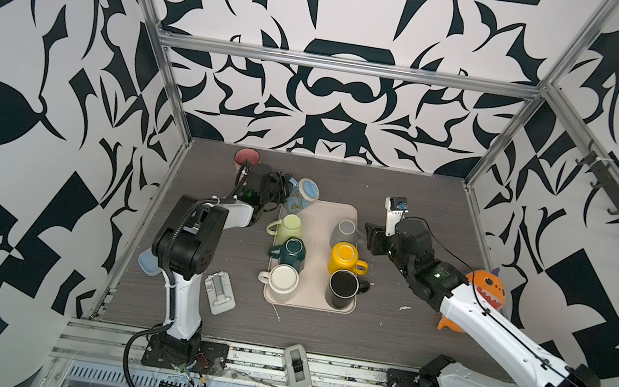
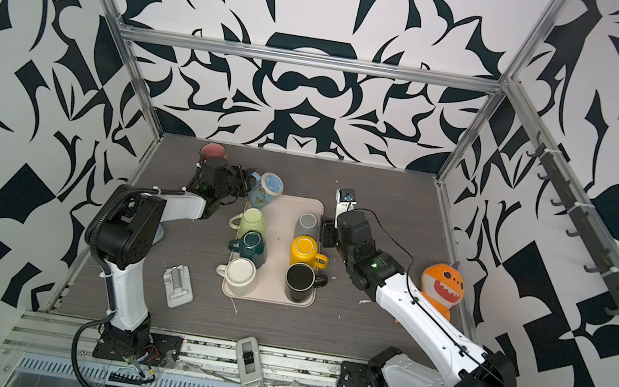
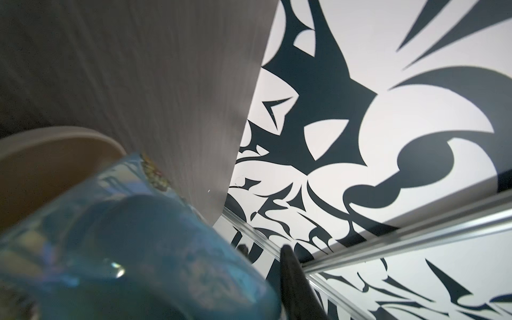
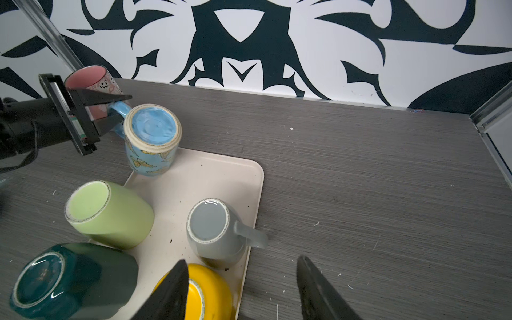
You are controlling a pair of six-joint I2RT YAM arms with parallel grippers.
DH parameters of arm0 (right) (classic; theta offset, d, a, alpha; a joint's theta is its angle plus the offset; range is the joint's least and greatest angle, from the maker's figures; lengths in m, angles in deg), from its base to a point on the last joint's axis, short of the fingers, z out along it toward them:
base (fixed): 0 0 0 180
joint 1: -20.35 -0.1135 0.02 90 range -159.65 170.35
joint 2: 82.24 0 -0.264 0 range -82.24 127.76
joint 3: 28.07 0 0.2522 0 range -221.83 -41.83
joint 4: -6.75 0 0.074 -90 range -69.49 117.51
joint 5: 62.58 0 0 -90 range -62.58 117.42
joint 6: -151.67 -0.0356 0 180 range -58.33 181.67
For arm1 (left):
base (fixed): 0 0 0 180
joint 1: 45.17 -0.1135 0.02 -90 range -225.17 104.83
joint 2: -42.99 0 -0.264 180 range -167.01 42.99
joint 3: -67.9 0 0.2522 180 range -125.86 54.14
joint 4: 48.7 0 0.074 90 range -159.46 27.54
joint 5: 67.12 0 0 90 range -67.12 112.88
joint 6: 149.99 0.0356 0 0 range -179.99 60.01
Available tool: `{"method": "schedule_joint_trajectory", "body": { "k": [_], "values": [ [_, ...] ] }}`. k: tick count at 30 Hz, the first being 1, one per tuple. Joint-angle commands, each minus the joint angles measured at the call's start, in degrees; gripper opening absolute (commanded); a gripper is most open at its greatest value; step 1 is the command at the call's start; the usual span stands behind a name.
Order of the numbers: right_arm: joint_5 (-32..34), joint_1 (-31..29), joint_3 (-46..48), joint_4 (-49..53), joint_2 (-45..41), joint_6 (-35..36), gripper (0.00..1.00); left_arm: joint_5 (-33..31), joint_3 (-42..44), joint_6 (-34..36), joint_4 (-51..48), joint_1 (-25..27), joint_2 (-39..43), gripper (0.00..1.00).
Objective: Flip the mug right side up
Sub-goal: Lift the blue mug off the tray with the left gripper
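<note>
A light blue butterfly mug [image 1: 301,195] [image 2: 268,188] [image 4: 151,138] is upside down and tilted, its blue base up. Its rim is at the far left corner of the beige tray [image 1: 320,221] [image 4: 207,171]. My left gripper [image 1: 285,190] [image 2: 250,183] [image 4: 122,108] is shut on the mug's handle, one finger on each side of it. The mug [image 3: 124,235] fills the near part of the left wrist view, blurred, beside one dark finger [image 3: 293,277]. My right gripper [image 1: 366,233] [image 2: 323,228] [image 4: 243,260] is open and holds nothing, over the tray's right edge by the grey mug [image 4: 213,227].
On the tray, green [image 1: 287,227], teal [image 1: 290,252], grey [image 1: 344,233] and yellow [image 1: 343,259] mugs are base up. A white mug is base up too, and there is a black [image 1: 342,288] mug. A pink mug [image 1: 246,159] stands behind the left gripper. An orange shark toy [image 1: 485,292] is at the right.
</note>
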Motion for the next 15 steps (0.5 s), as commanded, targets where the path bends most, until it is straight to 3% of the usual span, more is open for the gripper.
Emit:
{"method": "schedule_joint_trajectory", "body": {
  "k": [1, 9, 15],
  "values": [
    [0.36, 0.19, -0.89, -0.84, -1.17, -0.57, 0.63, 1.65, -3.32, 7.63, 4.97, -0.26, 4.8, 0.0],
    [-0.64, 0.18, -1.5, -0.9, -0.37, -1.35, 0.63, 8.04, -9.06, 24.7, -4.31, -0.24, 8.41, 0.0],
    [-1.39, 0.15, -1.51, -0.73, -0.62, -1.88, 0.63, 19.15, -13.05, 37.88, -5.72, -0.14, 9.23, 0.0]
  ]
}}
